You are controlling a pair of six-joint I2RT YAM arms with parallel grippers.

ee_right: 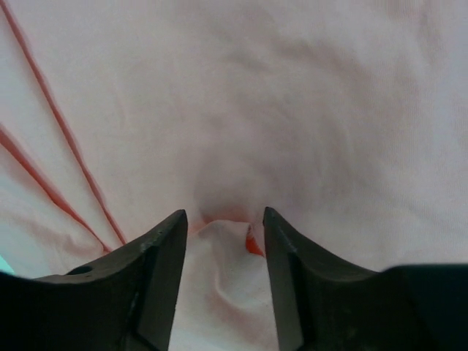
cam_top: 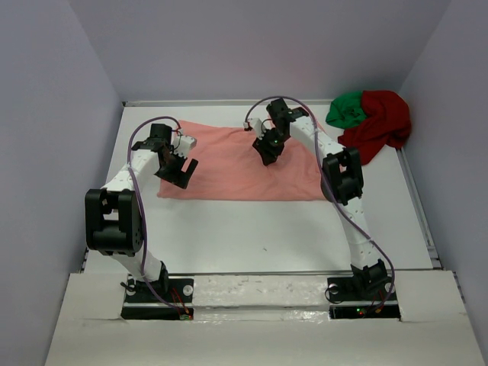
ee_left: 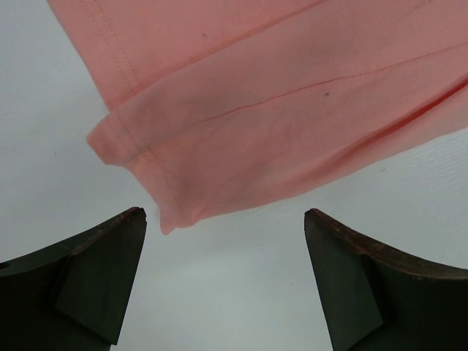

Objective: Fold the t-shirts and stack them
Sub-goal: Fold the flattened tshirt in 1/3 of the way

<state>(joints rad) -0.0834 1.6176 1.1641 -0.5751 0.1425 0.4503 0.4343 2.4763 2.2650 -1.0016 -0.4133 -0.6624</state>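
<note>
The salmon-pink t-shirt lies flat as a wide rectangle across the back half of the table. My left gripper hovers open over the shirt's near left corner. In the left wrist view that corner points down between the wide-apart fingers, touching neither. My right gripper is down on the shirt's upper middle. Its jaws stand partly open around a raised ridge of the pink cloth, without pinching it. The green t-shirt and the dark red t-shirt lie crumpled together at the back right corner.
The white table is walled by pale panels on the left, back and right. A raised lip runs along its right edge. Both arm bases are bolted at the near edge.
</note>
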